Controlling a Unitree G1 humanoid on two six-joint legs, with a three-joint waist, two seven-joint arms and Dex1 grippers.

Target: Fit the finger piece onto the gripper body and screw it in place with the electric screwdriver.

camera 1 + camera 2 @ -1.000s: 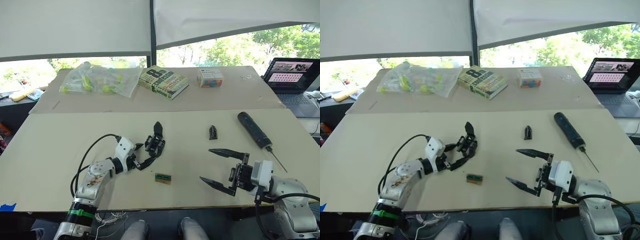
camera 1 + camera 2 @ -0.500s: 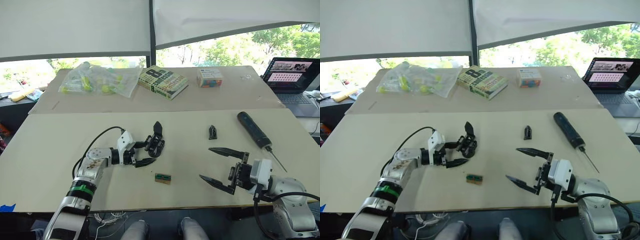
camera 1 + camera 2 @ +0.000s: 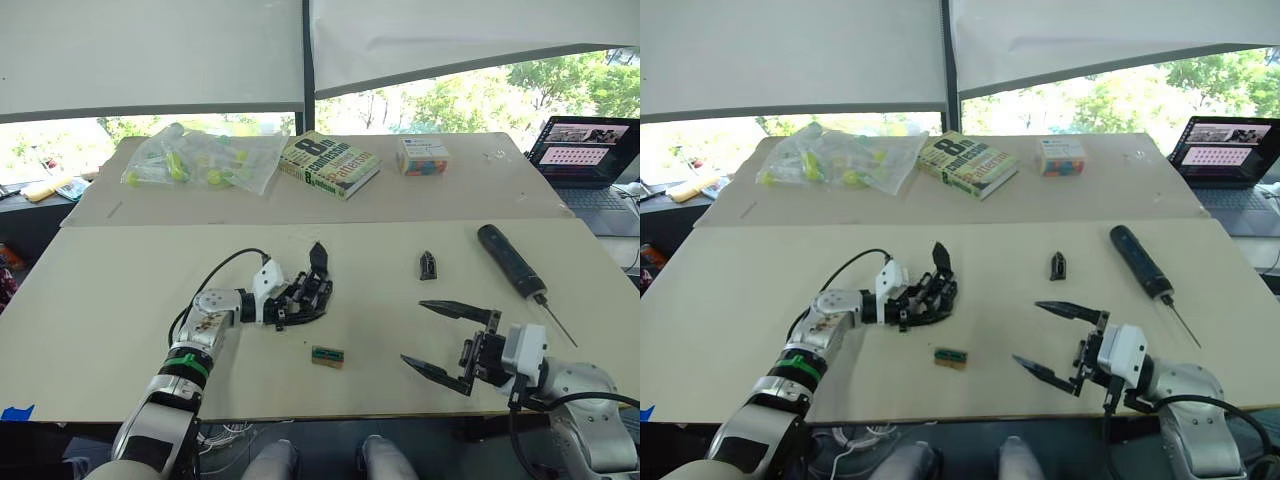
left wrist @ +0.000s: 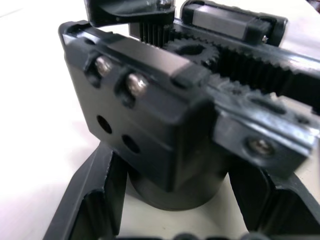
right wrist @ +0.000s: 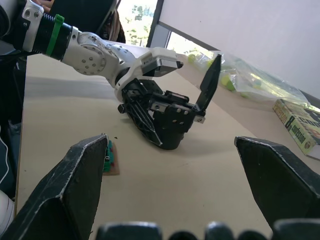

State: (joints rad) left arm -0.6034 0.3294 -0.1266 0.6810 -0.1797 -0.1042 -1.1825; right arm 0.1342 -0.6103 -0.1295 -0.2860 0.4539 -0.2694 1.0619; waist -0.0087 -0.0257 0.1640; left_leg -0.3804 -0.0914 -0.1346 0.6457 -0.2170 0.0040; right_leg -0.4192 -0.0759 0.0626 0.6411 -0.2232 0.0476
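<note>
Left eye view: the left end effector [image 3: 288, 305] straddles the gripper body [image 3: 312, 290] mid-surface, fingers spread either side, likely to steady it, while the right end effector [image 3: 447, 339] waits wide open short of the finger piece [image 3: 427, 265] and the electric screwdriver [image 3: 512, 263].

Book [image 3: 328, 164] cover: big "8", "Confession" readable.

Makeshift lab or test bench by windows: plain board surface [image 3: 120, 300], open laptop [image 3: 588, 148], book [image 3: 328, 163], bag of small parts [image 3: 200, 160], white blinds [image 3: 150, 50], trees outside.
</note>
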